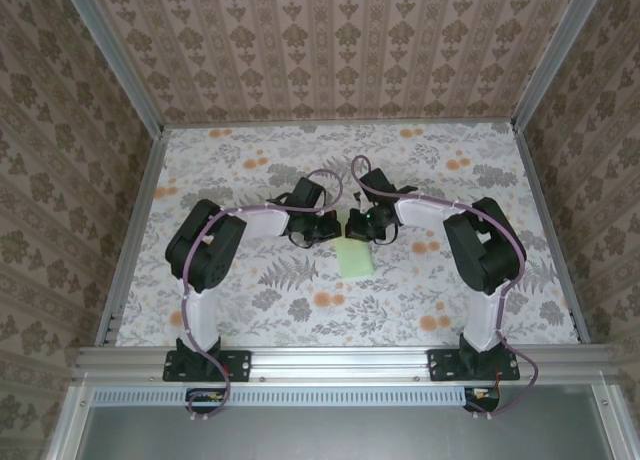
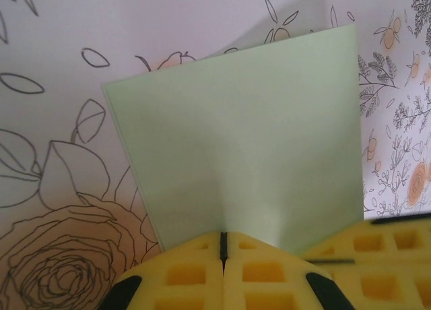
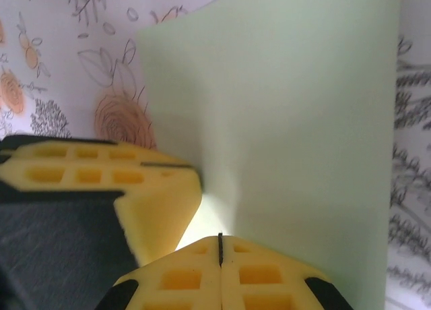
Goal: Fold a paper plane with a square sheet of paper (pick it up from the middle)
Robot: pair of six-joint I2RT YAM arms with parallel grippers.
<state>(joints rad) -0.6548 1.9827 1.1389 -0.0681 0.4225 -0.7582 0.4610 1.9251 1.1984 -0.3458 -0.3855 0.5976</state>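
The square sheet of paper point(image 1: 356, 258) is pale green and sits at the middle of the table, between the two arms. My left gripper point(image 1: 326, 230) and right gripper point(image 1: 360, 227) meet at its far edge. In the left wrist view the paper point(image 2: 249, 141) spreads away from my left gripper point(image 2: 223, 246), whose yellow jaws are shut on its near edge. Two layers seem to show along the sheet's left edge. In the right wrist view my right gripper point(image 3: 220, 246) is likewise shut on the paper point(image 3: 289, 121), with the left fingers point(image 3: 101, 175) just beside it.
The floral tablecloth point(image 1: 250, 300) covers the table inside a patterned-wall enclosure. An aluminium rail point(image 1: 340, 360) runs along the near edge, where both arm bases are bolted. Both elbows fold outward at left point(image 1: 200, 245) and right point(image 1: 485, 245).
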